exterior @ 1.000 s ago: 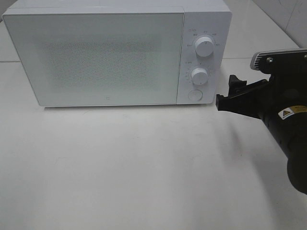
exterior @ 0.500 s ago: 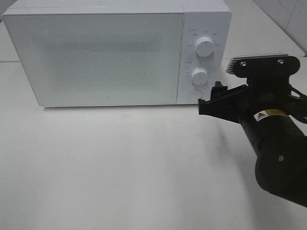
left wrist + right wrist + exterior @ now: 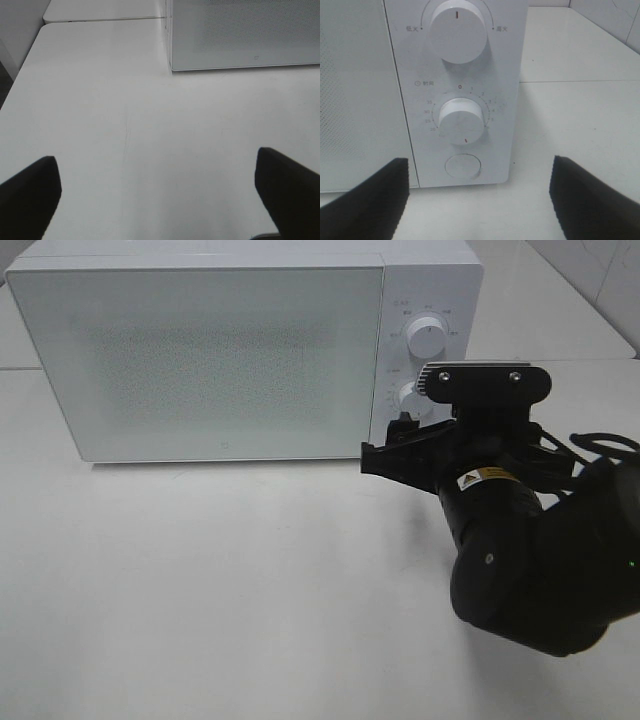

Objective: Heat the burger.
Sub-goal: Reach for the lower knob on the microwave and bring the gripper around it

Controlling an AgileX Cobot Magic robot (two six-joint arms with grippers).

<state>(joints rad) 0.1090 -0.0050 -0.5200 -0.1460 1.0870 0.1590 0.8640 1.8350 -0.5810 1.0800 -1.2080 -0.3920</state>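
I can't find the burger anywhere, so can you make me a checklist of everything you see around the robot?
Surface: white table, smooth, no spills seen.
Job's things: burger, nothing seen; white microwave has its door shut and the inside is hidden.
Clutter: nothing seen.
Hands: left hand open, empty, above the table; right hand open, empty, in front of the microwave's knobs and round button.
Cables: black cables beside the right arm.
Surroundings: tiled wall behind, on the right.
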